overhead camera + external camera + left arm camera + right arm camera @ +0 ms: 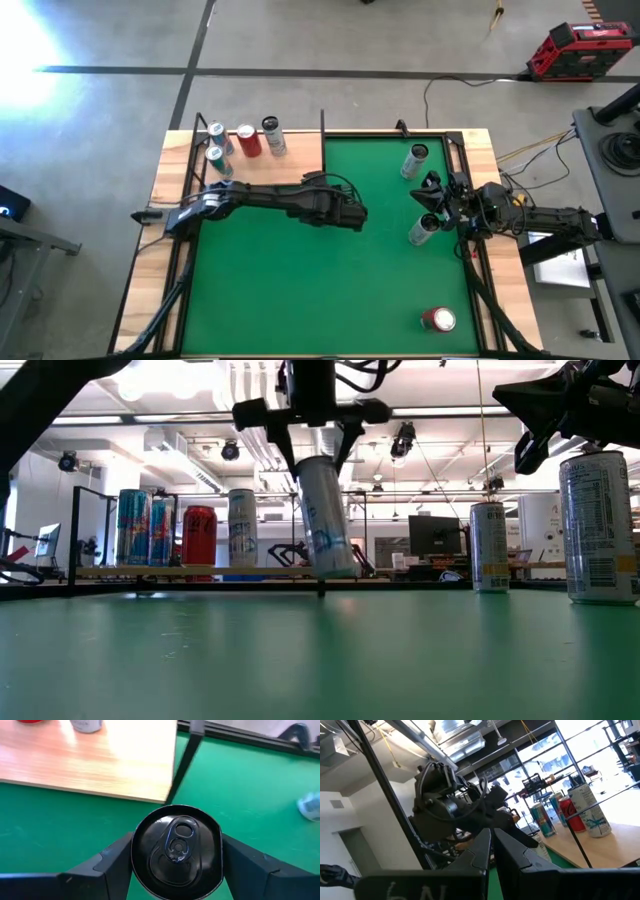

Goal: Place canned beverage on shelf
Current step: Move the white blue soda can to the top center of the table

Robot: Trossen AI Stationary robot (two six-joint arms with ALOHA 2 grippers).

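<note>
My left gripper [177, 857] is shut on a pale can with a black top [325, 515], over the green mat [300, 290] just off the shelf's near right corner. The shelf [290, 165], a light-wood board with thin black rods, lies at the far left and carries several upright cans [245, 140]. In the left wrist view the board's [90, 765] corner and a black rod [182, 765] lie just beyond the can. My right gripper [492, 852] waits shut and empty at the table's right edge [432, 195]. My left gripper pinches the can's wall just below the top rim [134, 855] between its two fingers [112, 862], one on each side. The fingers come from above, slanting down. The can hangs tilted below them [330, 560], lifted clear of the mat.
Two cans stand on the mat at the right [415, 160] [423, 230], the nearer one beside my right gripper. A red can [438, 320] stands upright at the near right. Free room on the shelf board lies right of its cans.
</note>
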